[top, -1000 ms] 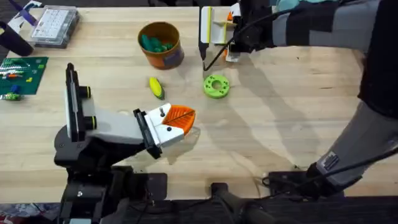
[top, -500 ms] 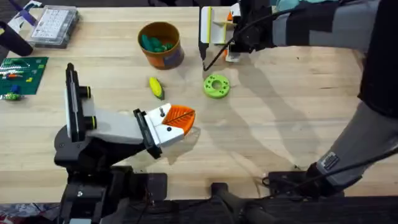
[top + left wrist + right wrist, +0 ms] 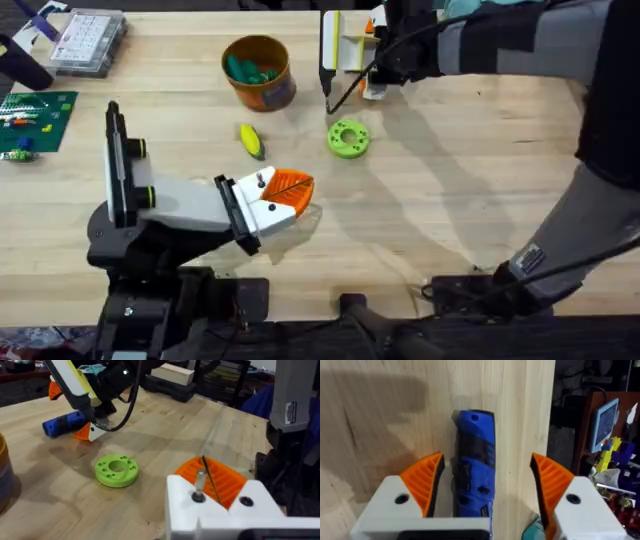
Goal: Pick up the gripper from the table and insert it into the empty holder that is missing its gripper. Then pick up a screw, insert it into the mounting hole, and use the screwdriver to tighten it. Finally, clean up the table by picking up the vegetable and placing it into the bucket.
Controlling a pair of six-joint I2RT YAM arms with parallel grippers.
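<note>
Nothing is seen to shift: the right hand (image 3: 487, 485) stays spread astride the blue cylindrical screwdriver (image 3: 474, 465), not yet gripped; the left hand is shut and empty.

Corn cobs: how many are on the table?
1. The vegetable lies on the table, between the bucket and the left gripper. Others may hide inside the bucket.

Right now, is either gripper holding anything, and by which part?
Nothing is held. The right gripper is open, its pads either side of the blue screwdriver body on the table.
</note>
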